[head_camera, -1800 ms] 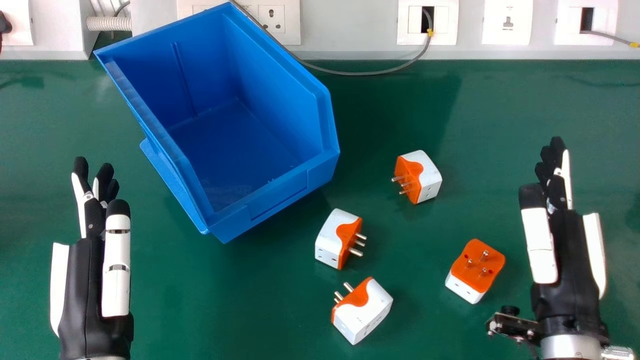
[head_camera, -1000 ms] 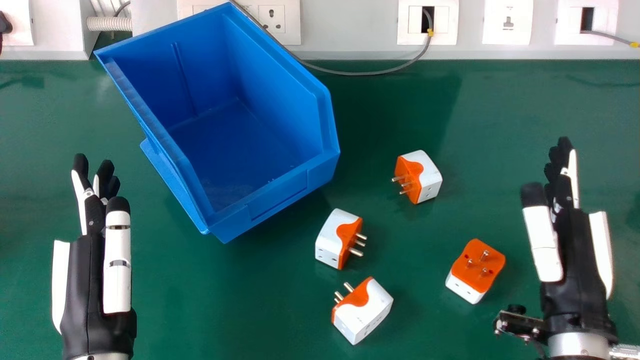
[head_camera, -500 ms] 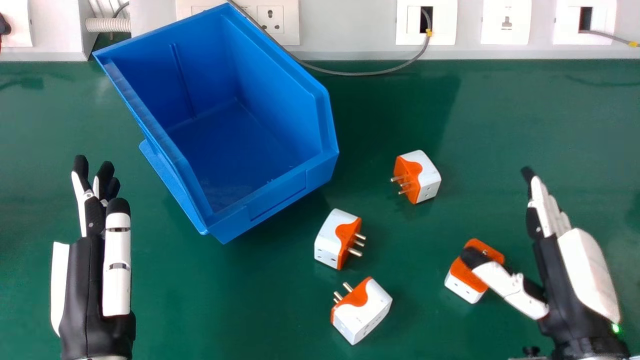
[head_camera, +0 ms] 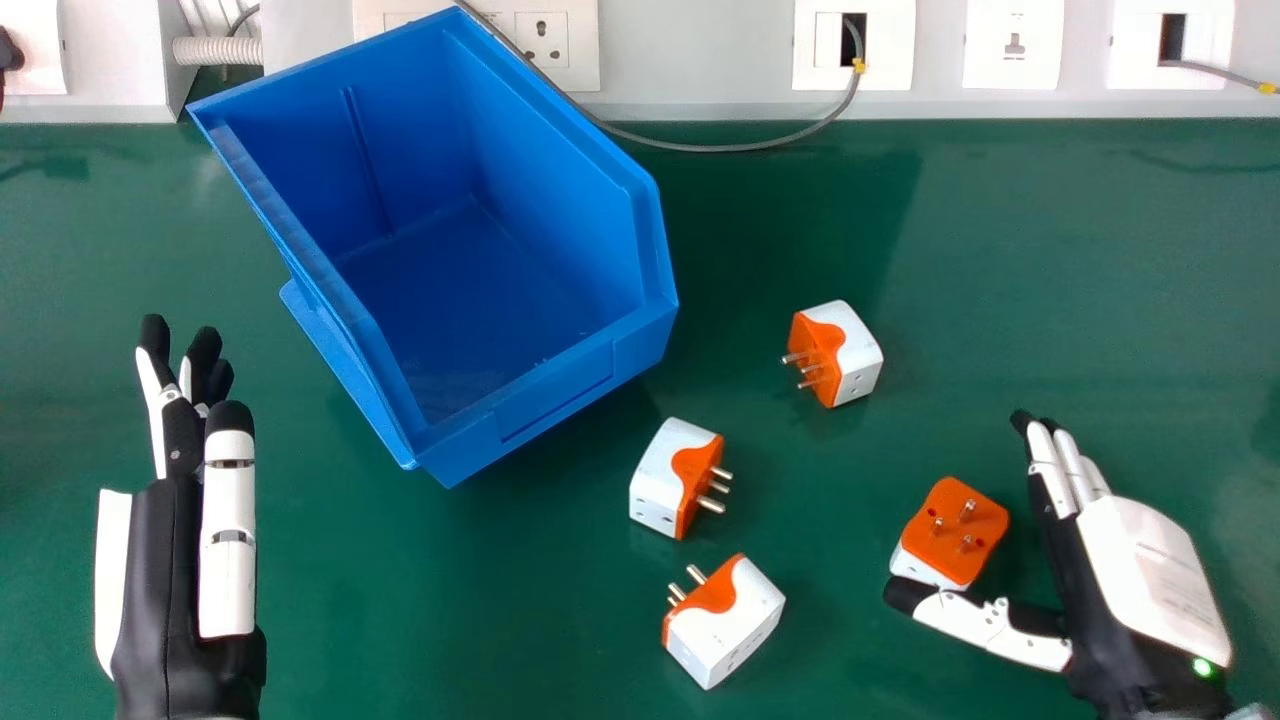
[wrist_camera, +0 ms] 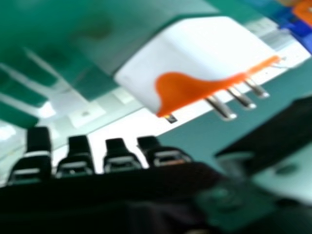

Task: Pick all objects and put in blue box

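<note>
Nearest us on the right, our right hand (head_camera: 1150, 570) lies open beside the closest adapter (head_camera: 955, 530), fingers straight and slanting forward and inward, thumb spread out to the left past the adapter's near side; it has hold of nothing. That adapter sits on the desk (head_camera: 450, 620) to the left of our palm, in the gap between thumb and fingers, orange face and pins up, sides askew to the desk's back edge. We judge the right arm the nearer one, with a small inward shift and a close of the thumb needed. Our left hand (head_camera: 185, 590) rests open at the head view's left. The blue box (head_camera: 545, 390) lies farther off, forward and left.
</note>
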